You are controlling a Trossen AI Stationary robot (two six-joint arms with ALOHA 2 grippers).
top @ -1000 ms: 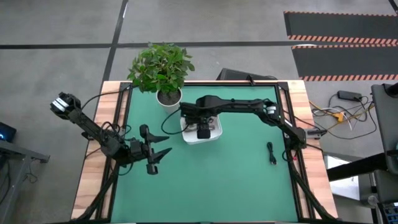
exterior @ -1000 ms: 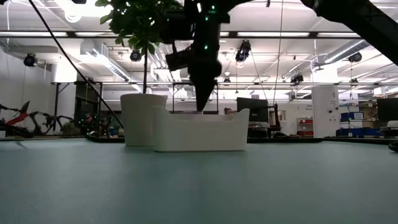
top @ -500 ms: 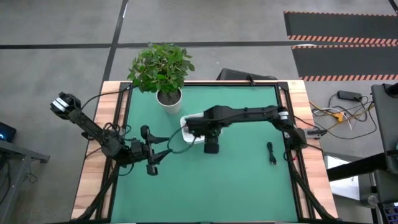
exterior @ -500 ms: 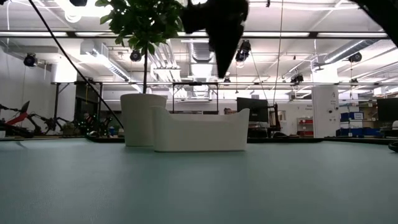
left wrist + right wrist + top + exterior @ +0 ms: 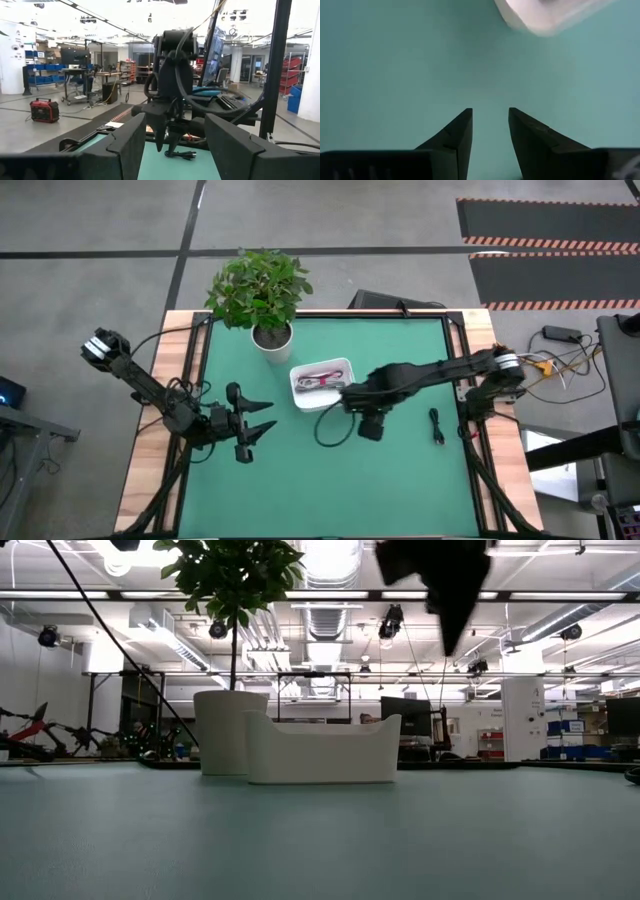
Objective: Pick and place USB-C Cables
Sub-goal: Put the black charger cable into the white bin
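Note:
A white tray (image 5: 322, 385) sits mid-table on the green mat. In it lie a dark red cable bundle (image 5: 314, 378) and a pale one (image 5: 330, 386). A small black cable (image 5: 437, 425) lies on the mat toward the right edge, and also shows in the left wrist view (image 5: 181, 154). My right gripper (image 5: 370, 426) hovers open and empty over bare mat (image 5: 490, 117), near and right of the tray, fingers pointing down. It hangs high in the low view (image 5: 450, 600). My left gripper (image 5: 255, 432) waits open and empty at the left of the mat.
A potted plant (image 5: 262, 295) in a white pot (image 5: 228, 730) stands just beyond the tray's far left corner. Black robot wires loop over the mat beside the tray (image 5: 330, 430). Wooden borders frame the mat. Bare mat lies between my right gripper and the black cable.
My right gripper has risen out of the tray and swung toward the table's right and near edge, ending over bare mat. The cables in the tray, covered by the gripper before, now show. My left arm has kept still.

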